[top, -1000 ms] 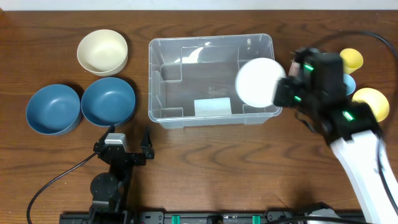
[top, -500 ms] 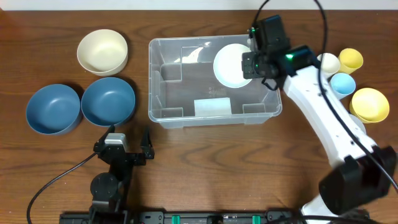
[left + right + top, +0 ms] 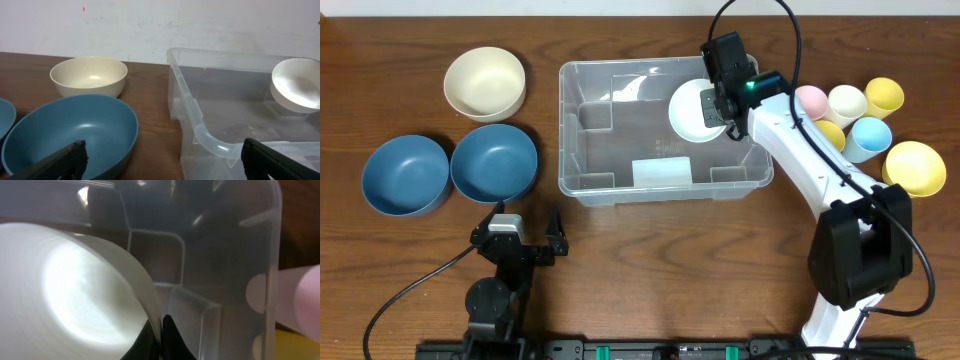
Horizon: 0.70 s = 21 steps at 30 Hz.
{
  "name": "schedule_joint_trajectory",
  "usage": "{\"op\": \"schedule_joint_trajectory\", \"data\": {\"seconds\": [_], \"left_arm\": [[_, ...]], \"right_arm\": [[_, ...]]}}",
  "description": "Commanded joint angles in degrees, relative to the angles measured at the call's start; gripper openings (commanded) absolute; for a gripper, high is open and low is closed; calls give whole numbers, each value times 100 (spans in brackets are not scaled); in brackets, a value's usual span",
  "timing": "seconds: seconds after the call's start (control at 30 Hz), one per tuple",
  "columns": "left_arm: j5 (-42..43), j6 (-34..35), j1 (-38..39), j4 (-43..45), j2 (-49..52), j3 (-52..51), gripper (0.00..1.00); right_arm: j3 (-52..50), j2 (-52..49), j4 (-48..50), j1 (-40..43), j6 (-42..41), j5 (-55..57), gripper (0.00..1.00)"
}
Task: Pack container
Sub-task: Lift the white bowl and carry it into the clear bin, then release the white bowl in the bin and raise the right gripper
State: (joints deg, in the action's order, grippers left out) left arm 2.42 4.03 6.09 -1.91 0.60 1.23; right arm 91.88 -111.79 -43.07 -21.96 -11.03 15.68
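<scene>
The container sits mid-table, toward twelve o'clock. Within the last second the white bowl has gone from over its three o'clock rim to inside, near rim height toward the two o'clock corner, its edge pinched by the right gripper. Letting go looks next. The left gripper rests wide and empty at seven o'clock. A cream bowl and two blue bowls wait at nine o'clock.

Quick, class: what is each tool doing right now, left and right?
Left tool: open, holding nothing.
Right tool: shut on the rim of the round white bowl, inside the large clear plastic rectangular container.
</scene>
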Motion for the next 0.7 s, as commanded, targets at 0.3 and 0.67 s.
{"op": "schedule_joint_trajectory", "data": {"seconds": [0.3, 0.67], "left_arm": [[-114, -76, -28, -212, -26, -101, 98], [-114, -76, -28, -214, -26, -101, 98]], "right_arm": [[111, -651, 402, -39, 146, 472, 1], [111, -813, 540, -35, 149, 557, 20]]}}
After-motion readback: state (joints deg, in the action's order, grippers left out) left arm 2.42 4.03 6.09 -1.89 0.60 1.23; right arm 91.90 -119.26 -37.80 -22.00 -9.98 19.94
